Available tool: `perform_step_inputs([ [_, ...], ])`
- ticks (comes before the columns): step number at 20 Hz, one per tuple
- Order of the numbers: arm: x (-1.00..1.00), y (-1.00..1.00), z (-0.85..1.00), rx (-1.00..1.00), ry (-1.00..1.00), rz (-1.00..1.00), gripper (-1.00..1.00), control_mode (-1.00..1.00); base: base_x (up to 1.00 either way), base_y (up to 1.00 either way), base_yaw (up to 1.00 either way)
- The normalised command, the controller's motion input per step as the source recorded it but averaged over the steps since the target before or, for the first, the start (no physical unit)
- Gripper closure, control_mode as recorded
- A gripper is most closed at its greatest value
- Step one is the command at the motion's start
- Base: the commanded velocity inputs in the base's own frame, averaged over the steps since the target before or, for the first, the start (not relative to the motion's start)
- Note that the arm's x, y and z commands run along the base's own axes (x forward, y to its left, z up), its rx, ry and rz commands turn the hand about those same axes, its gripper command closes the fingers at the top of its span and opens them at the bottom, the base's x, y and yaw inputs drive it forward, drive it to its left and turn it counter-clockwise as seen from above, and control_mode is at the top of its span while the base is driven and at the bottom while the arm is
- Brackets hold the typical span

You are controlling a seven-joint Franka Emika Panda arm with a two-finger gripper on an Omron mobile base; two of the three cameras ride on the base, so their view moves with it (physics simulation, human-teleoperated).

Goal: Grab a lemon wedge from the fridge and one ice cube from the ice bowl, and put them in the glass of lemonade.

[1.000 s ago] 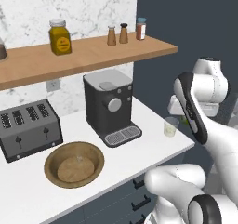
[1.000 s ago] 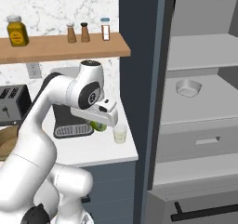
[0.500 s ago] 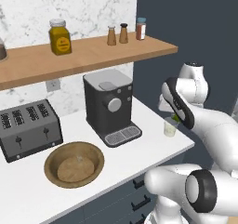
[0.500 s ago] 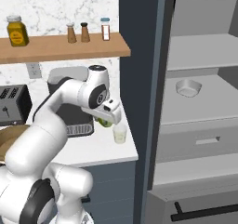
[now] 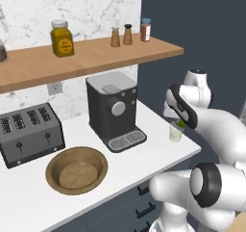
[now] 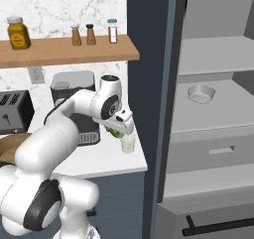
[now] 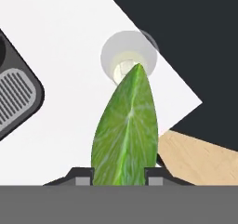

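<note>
My gripper (image 7: 119, 174) is shut on a green-yellow lemon wedge (image 7: 125, 125), whose tip points at the glass of lemonade (image 7: 128, 56) right below it. In the base views the gripper (image 5: 181, 124) (image 6: 117, 132) hangs just over the rim of the small clear glass (image 5: 176, 131) (image 6: 128, 144) at the counter's right end. The wooden ice bowl (image 5: 77, 169) sits at the front left of the counter; I cannot make out its contents. To the right stands the dark grey fridge (image 6: 149, 59), its door open onto pale grey shelves (image 6: 213, 119).
A black coffee machine (image 5: 115, 110) stands just left of the glass, and a toaster (image 5: 29, 139) sits further left. A wooden shelf (image 5: 91, 58) with jars and shakers runs overhead. A small grey bowl (image 6: 201, 92) rests on a fridge shelf. The counter edge (image 7: 186, 97) is close beside the glass.
The arm has swung in toward the counter and lowered, bringing the held wedge from beside the glass to just above its rim.
</note>
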Motion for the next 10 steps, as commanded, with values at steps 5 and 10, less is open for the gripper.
perform_step_inputs([
  [5, 0.26, -0.02, -0.06, 0.0, 0.0, 0.0, 1.0, -1.0, 0.0, 0.0, 0.0],
  [10, 0.39, 0.0, 0.0, 0.0, 0.0, 0.0, 1.0, -1.0, 0.0, 0.0, 0.0],
])
